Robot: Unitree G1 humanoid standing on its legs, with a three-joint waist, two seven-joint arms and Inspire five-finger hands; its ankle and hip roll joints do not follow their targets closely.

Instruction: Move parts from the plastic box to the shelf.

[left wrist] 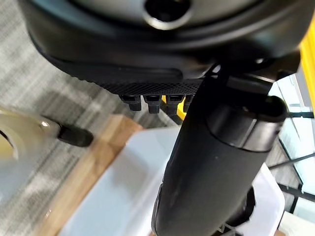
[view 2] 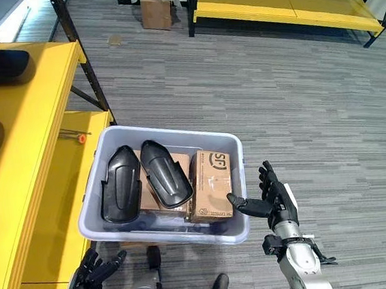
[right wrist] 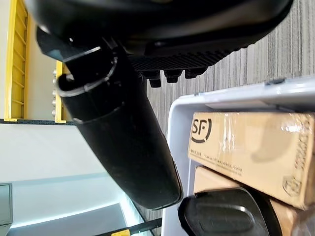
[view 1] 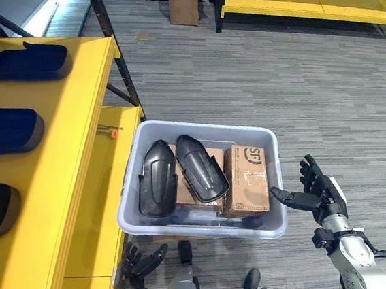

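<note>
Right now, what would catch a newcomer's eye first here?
A pale grey plastic box on a cardboard carton holds two glossy black moulded shells lying on brown cardboard cartons. To its left a bright yellow shelf carries similar dark shells. The right hand is open beside the box.

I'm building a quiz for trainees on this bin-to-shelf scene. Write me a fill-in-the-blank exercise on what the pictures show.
1. The black parts lie in the plastic box on top of cardboard ____.
2. The shelf is painted ____.
3. The right robot hand, fingers straight, is on the box's ____ side.
4. The left robot hand, holding nothing, shows below the box's ____ front corner.

Missing words: boxes; yellow; right; left
</note>
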